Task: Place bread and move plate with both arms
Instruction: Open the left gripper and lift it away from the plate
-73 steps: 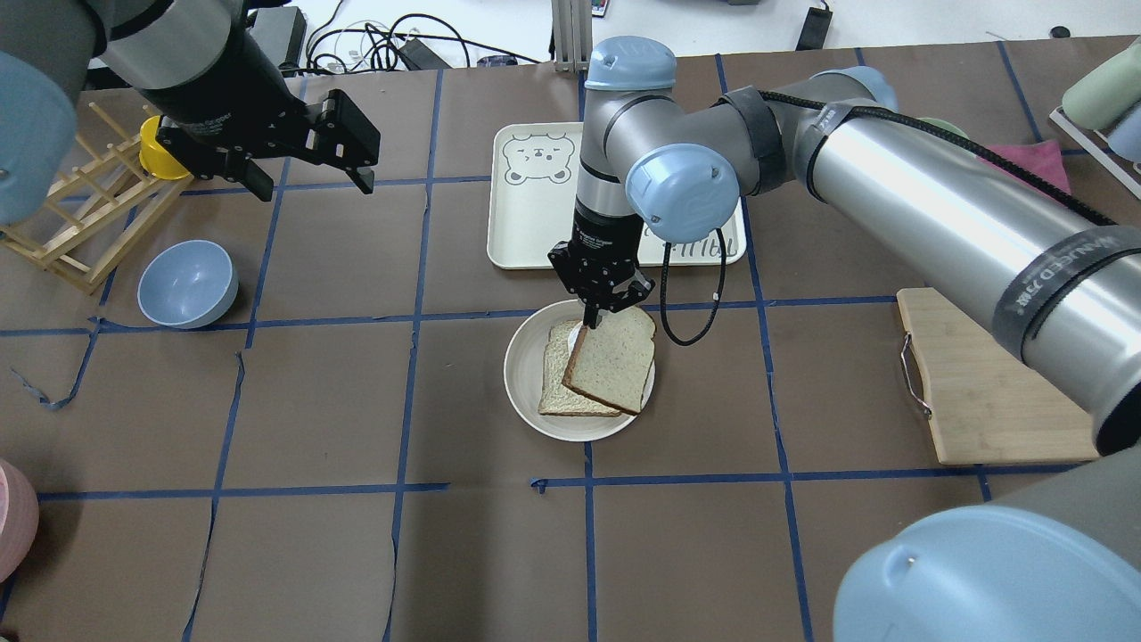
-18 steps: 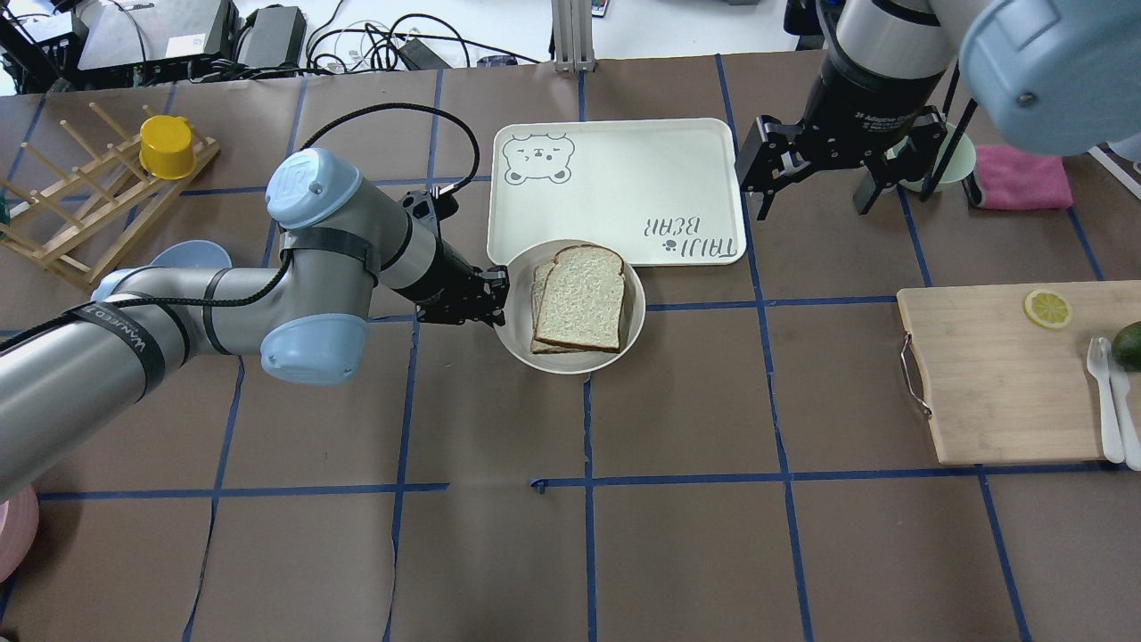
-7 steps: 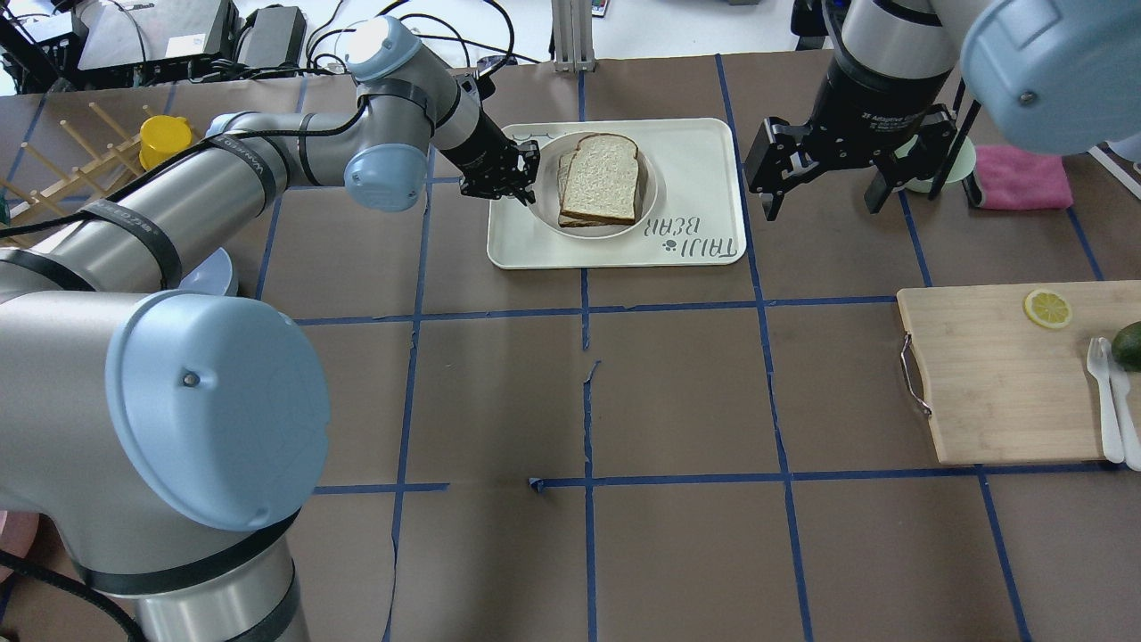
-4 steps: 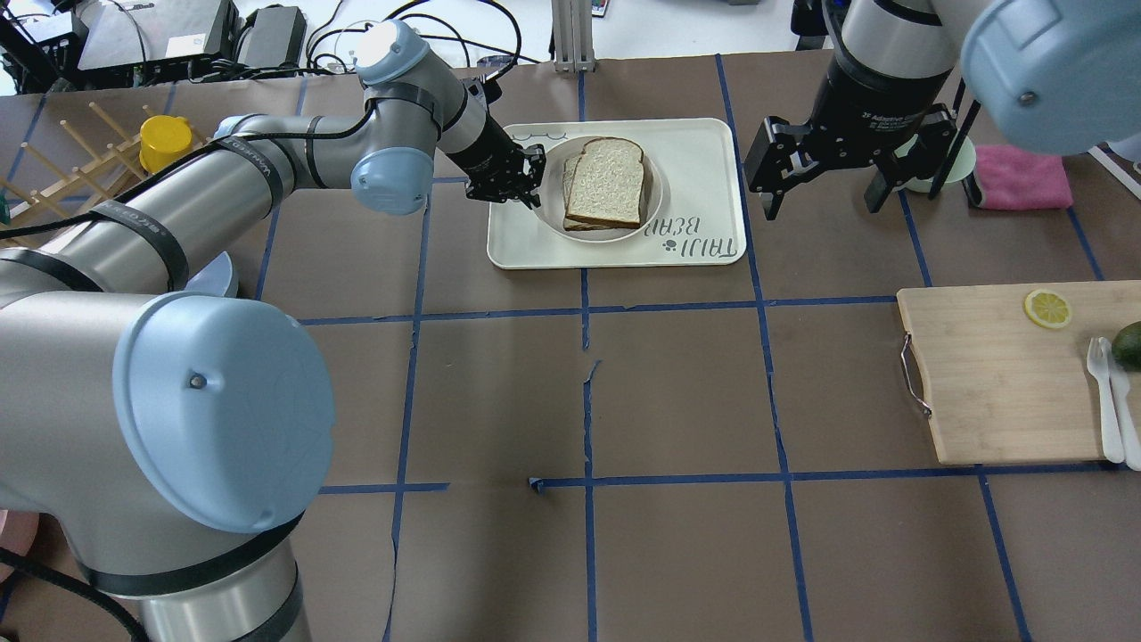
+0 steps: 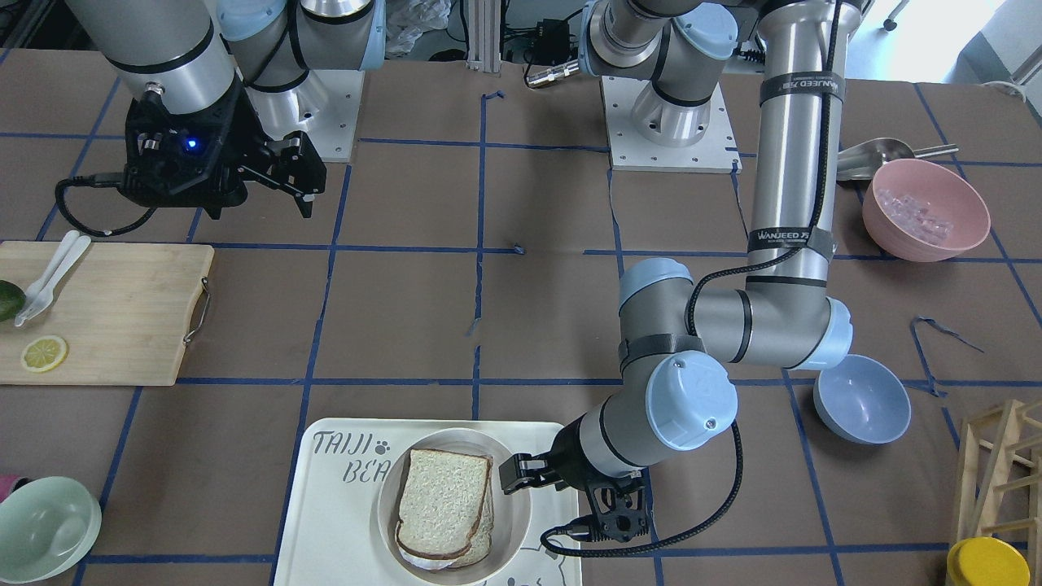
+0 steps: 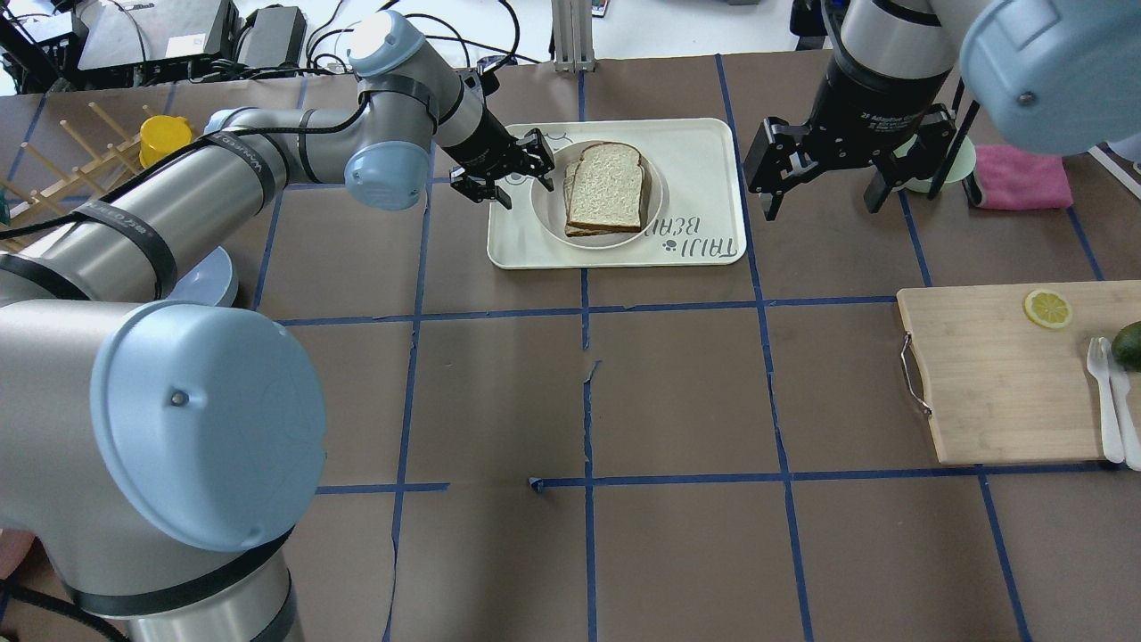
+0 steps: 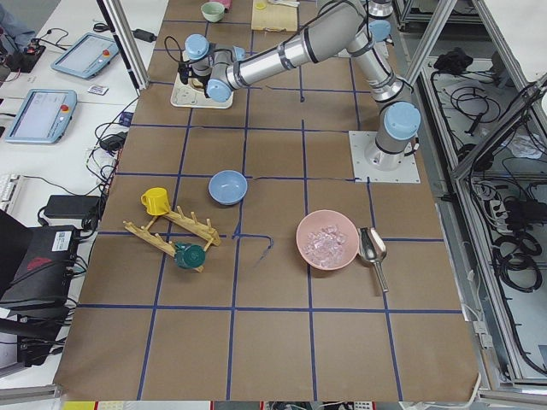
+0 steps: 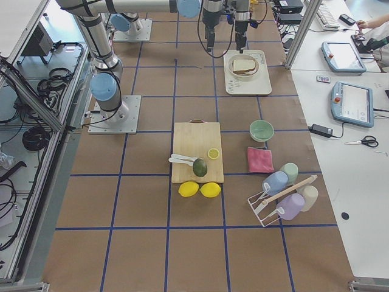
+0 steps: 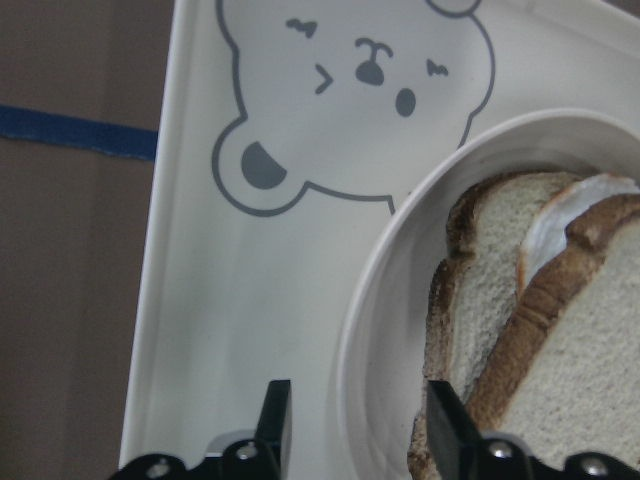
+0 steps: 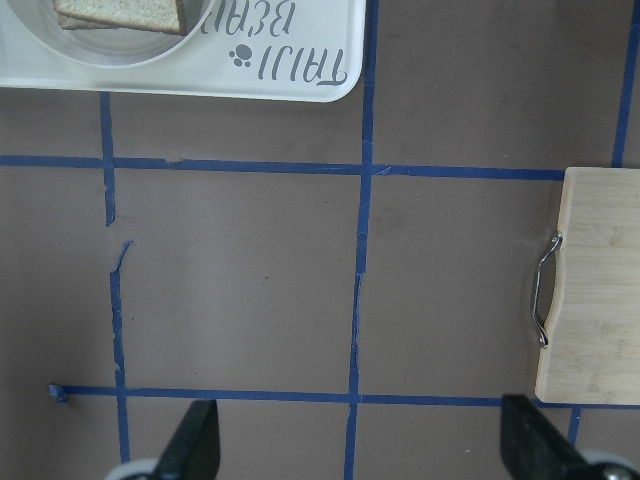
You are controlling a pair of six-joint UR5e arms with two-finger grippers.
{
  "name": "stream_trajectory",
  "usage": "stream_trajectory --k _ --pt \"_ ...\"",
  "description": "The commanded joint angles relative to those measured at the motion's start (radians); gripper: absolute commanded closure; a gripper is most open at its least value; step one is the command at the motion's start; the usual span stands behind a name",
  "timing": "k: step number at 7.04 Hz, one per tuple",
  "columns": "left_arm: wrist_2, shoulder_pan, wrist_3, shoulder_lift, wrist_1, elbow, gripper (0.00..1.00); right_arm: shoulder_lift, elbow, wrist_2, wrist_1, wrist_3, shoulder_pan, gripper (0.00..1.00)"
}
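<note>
At the far left of the table stands a yellow cup (image 6: 166,139). Next to it, my left arm reaches over to the bear tray (image 6: 695,160).

My left gripper (image 9: 357,392) is let go. Its two fingers are apart and pinch nothing. The left edge of the plate (image 6: 545,207) sits in the gap between them. One finger (image 9: 275,420) is over the tray, outside the plate. The other is inside the plate, just beside the slices. I cannot tell if either finger touches the rim.

The plate lies flat on the tray, near the middle, and covers part of the bear face. The bread (image 6: 608,183) lies on the plate, on top of a paler slice (image 6: 570,183) that peeks out on the left. Something white shows between the two slices. The bread is just to the right of my left gripper, and the gripper does not hold it.

Further right, off the tray, my right gripper (image 6: 818,209) hangs above the brown table. Its fingers are spread wide with nothing in them. It is well apart from the plate and the bread.

To its right lies a pink cloth (image 6: 1021,178). Nearer to me on the far right is a wooden cutting board (image 6: 989,392) with a lemon slice (image 6: 1047,308) on it.
</note>
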Motion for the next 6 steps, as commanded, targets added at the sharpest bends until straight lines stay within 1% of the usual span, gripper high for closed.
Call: stream_trajectory --k 1,2,3,4,5,6 --pt "0.006 -0.001 0.0 0.123 -0.152 -0.022 0.0 -0.001 0.0 0.0 -0.002 0.001 0.0 0.0" --pt "0.053 -0.003 0.017 0.218 -0.265 -0.036 0.0 -0.001 0.0 0.0 -0.002 0.001 0.0 0.0" --pt "0.104 -0.003 0.061 0.317 -0.412 -0.033 0.0 -0.001 -0.002 0.0 0.0 0.001 0.0 0.0" --pt "0.182 -0.003 0.084 0.408 -0.543 -0.031 0.0 -0.001 0.0 0.0 0.0 0.001 0.0 0.0" --pt "0.231 -0.003 0.103 0.488 -0.629 -0.034 0.0 -0.001 0.0 0.0 0.001 -0.001 0.0 0.0" --pt "0.271 -0.003 0.103 0.545 -0.629 -0.034 0.0 -0.001 0.0 0.002 0.0 -0.001 0.0 0.0"
